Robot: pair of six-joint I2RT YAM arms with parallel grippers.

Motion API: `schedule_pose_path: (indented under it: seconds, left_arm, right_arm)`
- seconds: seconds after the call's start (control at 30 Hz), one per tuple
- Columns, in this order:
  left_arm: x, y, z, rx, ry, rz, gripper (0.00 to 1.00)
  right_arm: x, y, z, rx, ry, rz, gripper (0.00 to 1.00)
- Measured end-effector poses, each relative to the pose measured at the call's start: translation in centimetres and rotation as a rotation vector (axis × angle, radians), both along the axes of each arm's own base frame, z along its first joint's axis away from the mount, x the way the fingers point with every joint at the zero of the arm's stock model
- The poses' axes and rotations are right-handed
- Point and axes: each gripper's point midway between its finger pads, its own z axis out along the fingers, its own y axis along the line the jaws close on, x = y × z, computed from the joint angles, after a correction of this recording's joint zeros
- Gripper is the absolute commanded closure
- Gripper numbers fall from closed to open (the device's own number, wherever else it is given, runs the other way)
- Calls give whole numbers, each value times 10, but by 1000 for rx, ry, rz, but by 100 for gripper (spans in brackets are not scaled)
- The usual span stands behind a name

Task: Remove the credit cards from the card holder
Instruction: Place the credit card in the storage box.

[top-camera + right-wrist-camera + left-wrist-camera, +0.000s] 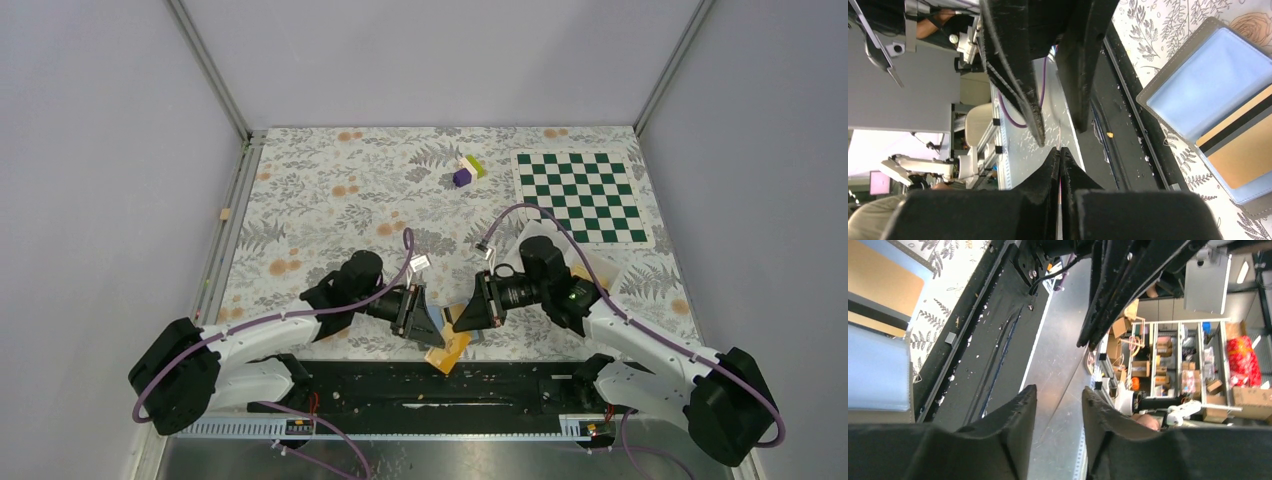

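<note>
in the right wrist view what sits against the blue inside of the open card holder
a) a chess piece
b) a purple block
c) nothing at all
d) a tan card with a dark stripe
d: a tan card with a dark stripe along its edge lies against the light blue inner panel of the open card holder.

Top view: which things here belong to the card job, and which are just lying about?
Belong to the job:
card holder, lying open
credit card, tan with a black stripe, tucked in the holder

Just lying about:
checkered mat
purple block
yellow-green block
</note>
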Motion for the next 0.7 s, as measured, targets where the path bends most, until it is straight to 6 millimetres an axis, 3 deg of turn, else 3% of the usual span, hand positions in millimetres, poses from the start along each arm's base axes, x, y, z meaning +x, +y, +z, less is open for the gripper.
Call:
schedule_pose_path:
  seconds: [0.1,0.27,0.43,0.57,0.7]
  left_arm:
    - [8,1,0,13,-9,29,35]
    - [27,5,7,39,-30,105,25]
    - [48,11,17,110,-85,186,2]
    - [62,19,30,191,-170,239,1]
    - [76,32,44,277,-277,296,1]
  right_arm:
    - [6,0,2,9,17,-31,100]
    - [31,-10,5,9,39,-151,100]
    - [70,-39,13,6,17,-370,100]
    - [95,-75,14,-43,-35,-600,100]
    - [106,-109,9,-128,-75,-791,100]
